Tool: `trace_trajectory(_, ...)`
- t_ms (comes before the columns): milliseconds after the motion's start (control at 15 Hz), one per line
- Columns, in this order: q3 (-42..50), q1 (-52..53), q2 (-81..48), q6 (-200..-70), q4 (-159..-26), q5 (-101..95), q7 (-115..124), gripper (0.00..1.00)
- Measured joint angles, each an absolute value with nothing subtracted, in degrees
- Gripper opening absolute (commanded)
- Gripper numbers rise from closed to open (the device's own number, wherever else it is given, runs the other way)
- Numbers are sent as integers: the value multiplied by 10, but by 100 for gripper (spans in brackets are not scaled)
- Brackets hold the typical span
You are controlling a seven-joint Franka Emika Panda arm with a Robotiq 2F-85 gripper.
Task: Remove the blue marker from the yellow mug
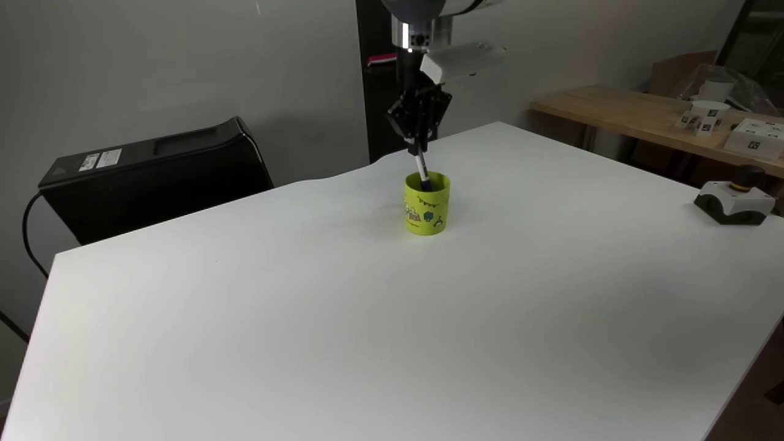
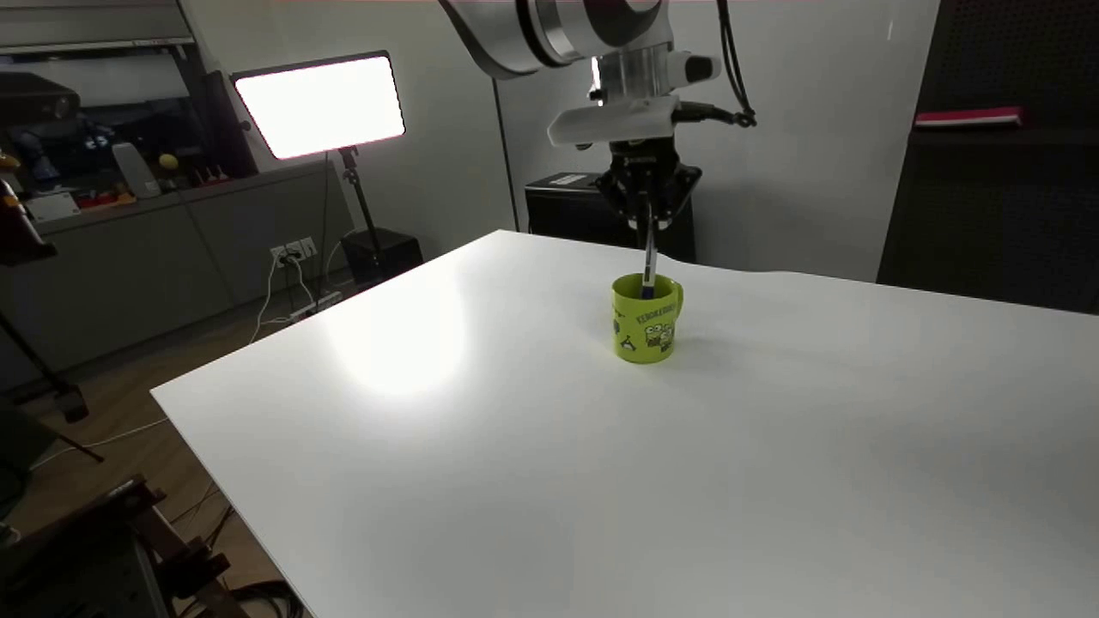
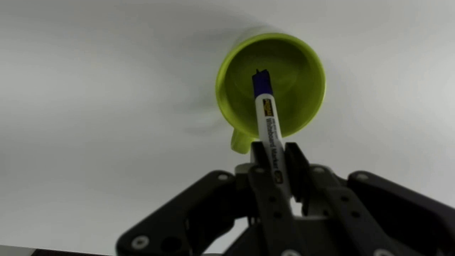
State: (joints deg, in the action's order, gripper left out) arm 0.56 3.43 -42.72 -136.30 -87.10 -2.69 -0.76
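The yellow mug [image 1: 427,211] stands upright on the white table and shows in both exterior views [image 2: 644,330]. In the wrist view I look down into the mug [image 3: 298,103]; its handle points toward the gripper side. My gripper [image 3: 274,146] is shut on the white barrel of the blue marker [image 3: 269,121]. The gripper [image 1: 417,147] is above the mug in both exterior views [image 2: 650,221]. The marker [image 1: 422,166] hangs slightly tilted, dark blue end down. In an exterior view the marker's [image 2: 650,262] blue end is within the mug's mouth; the near wall may hide its tip.
The white table [image 1: 306,318] has its far edge behind the mug. A black box-shaped unit [image 1: 159,177] stands beyond that edge. An emergency-stop box [image 1: 735,199] is at the right side. A bright light panel [image 2: 322,105] stands behind the table.
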Motion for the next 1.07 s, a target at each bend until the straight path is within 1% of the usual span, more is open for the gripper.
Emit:
trace_trajectory(333,6,34,-414,-1359,-865,-29,-8,4)
trace_trajectory(733,4,40,-340,-1295,-854,-46,-9,4)
trace_trajectory(1067,-36,50,-295,-1258,-857,-32,-29,4)
